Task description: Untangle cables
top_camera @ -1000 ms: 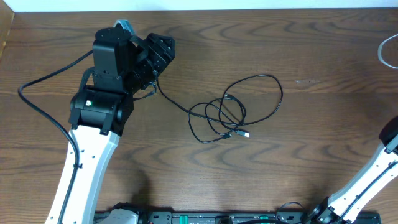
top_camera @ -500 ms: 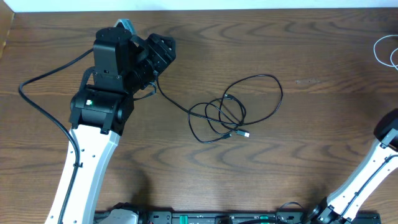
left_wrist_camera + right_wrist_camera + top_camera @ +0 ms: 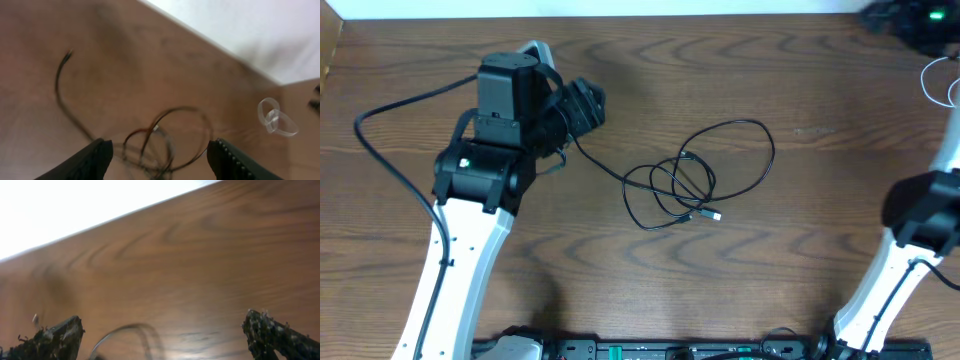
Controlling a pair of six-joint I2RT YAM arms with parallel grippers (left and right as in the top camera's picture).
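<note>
**Left gripper** (image 3: 159,150): jaws parted, nothing held. It is hung over the table (image 3: 800,260) at 10 o'clock of the black cable (image 3: 692,180).

**Right gripper** (image 3: 162,325): jaws spread wide, empty. It is seen at the 1 o'clock corner in the overhead view.

**Black cable:** laid mid-table in loose overlapping loops. One plug (image 3: 716,215) is found at 5 o'clock of the loops, and a free tail is laid toward 10 o'clock.

**White cable** (image 3: 272,117): coiled at the 3 o'clock edge, well apart from the black.

**Handling, as judged:** light, limp and slick. The loops are expected to be dragged together if lifted mid-run. Hold is best taken at the stiffer plug or the free tail.
</note>
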